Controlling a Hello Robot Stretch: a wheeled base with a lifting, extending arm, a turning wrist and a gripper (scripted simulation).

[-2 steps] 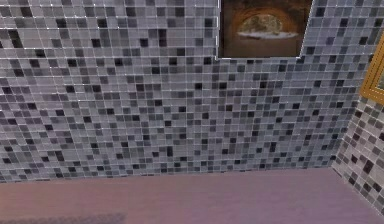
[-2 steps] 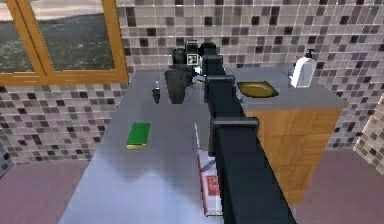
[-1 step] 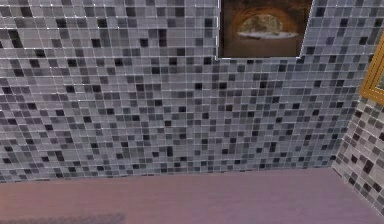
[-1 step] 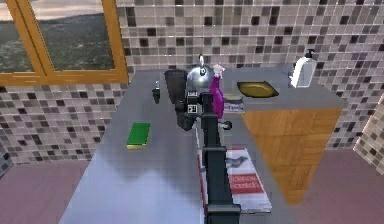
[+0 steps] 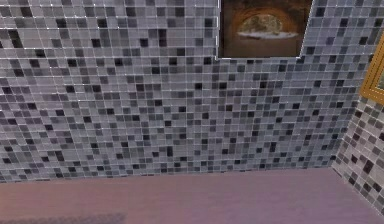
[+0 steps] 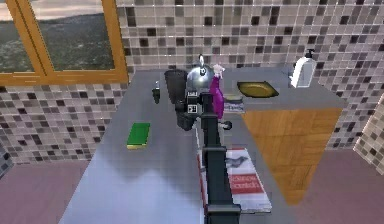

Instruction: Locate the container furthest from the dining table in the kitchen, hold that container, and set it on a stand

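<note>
The purple container point(image 6: 212, 95) stood near the worktop's point(image 6: 120, 185) far edge, just beside a grey kettle point(image 6: 200, 72), at the end of the arm point(image 6: 214, 165). Whether the jaws were apart, together or on anything could not be told, so the grasp was best made square on the container's body, then lifted straight up, clear of the kettle. The worktop carried one purple container, one kettle, one green sponge point(image 6: 138, 135), one white pump bottle point(image 6: 302, 70), one small dark shaker point(image 6: 156, 95) and one book point(image 6: 245, 182).
</note>
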